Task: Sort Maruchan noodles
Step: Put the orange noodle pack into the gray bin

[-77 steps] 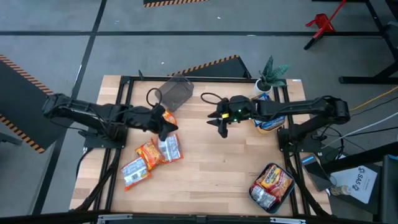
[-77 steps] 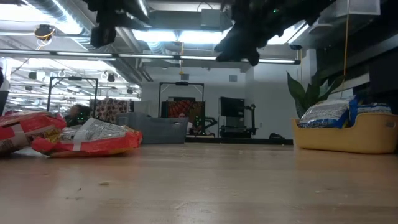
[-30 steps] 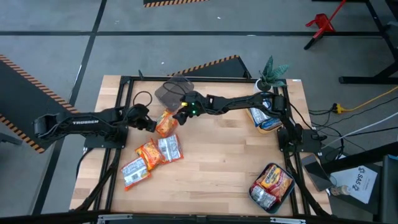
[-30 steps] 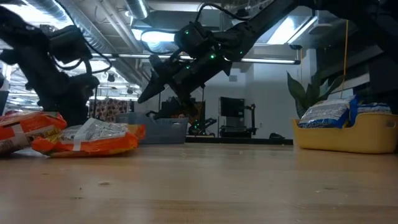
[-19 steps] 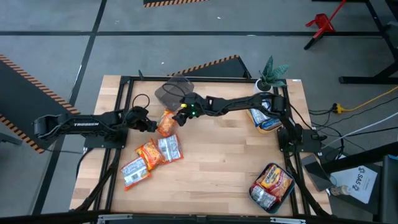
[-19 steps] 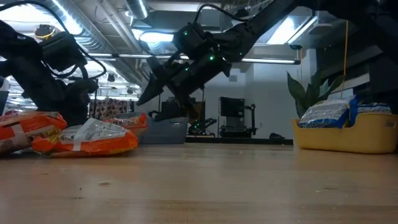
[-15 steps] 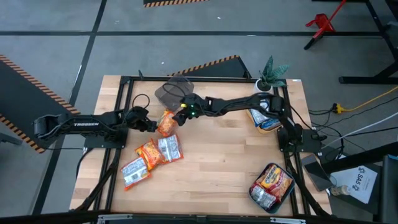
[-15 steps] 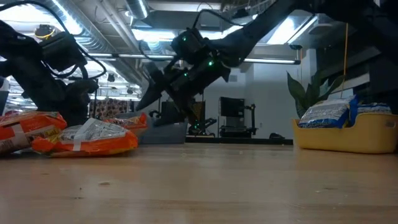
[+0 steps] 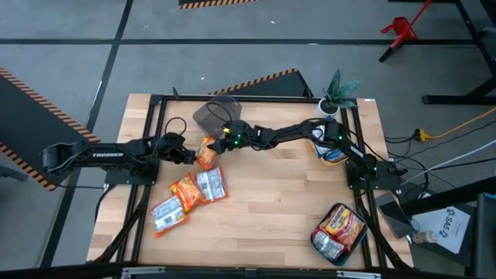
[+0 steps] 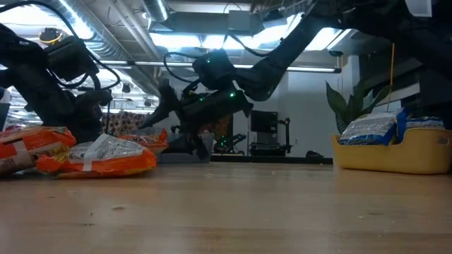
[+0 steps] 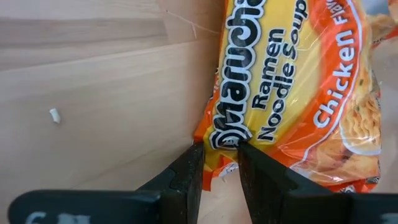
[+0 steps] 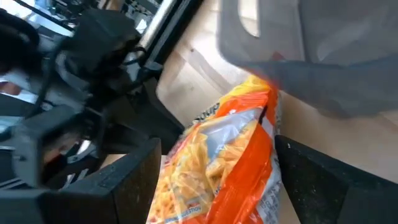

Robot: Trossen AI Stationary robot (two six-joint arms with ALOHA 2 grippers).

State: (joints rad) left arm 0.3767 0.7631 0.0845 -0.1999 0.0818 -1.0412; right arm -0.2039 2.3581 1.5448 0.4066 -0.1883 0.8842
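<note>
Two grippers meet at one orange-yellow crinkly plastic Maruchan chicken ramen packet [image 9: 206,153], which lies on the light wooden table [image 9: 271,201] just in front of a grey translucent container [image 9: 216,114] near the table's far edge. The left gripper [image 9: 189,154] reaches in from the left and pinches the packet's edge: in the left wrist view its two dark fingers [image 11: 188,176] stand nearly closed, with the packet's crimped orange seam caught between them. The right gripper [image 9: 219,142] stretches across the table from the right side and hangs at the packet's other end; in the right wrist view its fingers [image 12: 134,177] are spread wide, one on each side of the packet [image 12: 230,155], and whether they touch it cannot be told.

Three more packets lie in a loose cluster [image 9: 187,197] nearer the front-left of the table, orange and white-silver, overlapping one another and apart from the held packet. At the right edge a yellow plastic tub [image 10: 395,152] holds a blue-white packet [image 10: 369,129], beside a small green potted plant [image 9: 339,91]. Near the front-right corner, a dark round container [image 9: 339,230] carries several red-orange and silvery packets.
</note>
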